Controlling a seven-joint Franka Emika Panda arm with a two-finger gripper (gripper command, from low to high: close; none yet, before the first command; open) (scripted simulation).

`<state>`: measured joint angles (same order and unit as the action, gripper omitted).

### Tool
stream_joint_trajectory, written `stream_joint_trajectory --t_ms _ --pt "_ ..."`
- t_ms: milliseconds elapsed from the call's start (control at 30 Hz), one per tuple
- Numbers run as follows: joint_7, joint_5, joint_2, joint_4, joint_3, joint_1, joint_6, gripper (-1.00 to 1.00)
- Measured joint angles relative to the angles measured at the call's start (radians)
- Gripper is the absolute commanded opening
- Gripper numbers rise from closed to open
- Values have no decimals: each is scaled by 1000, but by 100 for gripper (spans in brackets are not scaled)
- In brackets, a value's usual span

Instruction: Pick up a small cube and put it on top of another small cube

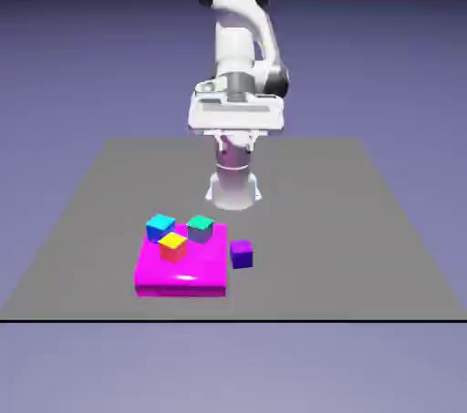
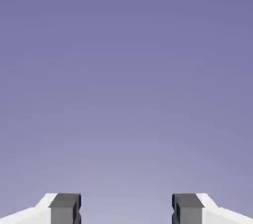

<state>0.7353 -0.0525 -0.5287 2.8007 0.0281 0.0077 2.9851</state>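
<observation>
Grey table (image 1: pixel 365 220) bears purple cube (image 1: pixel 241 253) upright, sides equal, beside magenta block (image 1: pixel 182 276).

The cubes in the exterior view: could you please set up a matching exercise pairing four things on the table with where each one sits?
Things:
1. purple cube
2. teal-topped cube
3. yellow-topped cube
4. cyan-topped cube

Places:
A. on the magenta block, at its far corner toward the exterior view's left
B. on the grey table, just off the block's edge toward the exterior view's right
C. on the block, nearest the camera of the three cubes there
D. on the block, at its far edge, nearest the purple cube

Pairs: 1-B, 2-D, 3-C, 4-A
</observation>
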Motion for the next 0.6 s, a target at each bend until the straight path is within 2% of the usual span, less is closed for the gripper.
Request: stream_joint_trajectory --t_ms 600 --pt "-86 -783 617 -139 420 -64 -775 0"
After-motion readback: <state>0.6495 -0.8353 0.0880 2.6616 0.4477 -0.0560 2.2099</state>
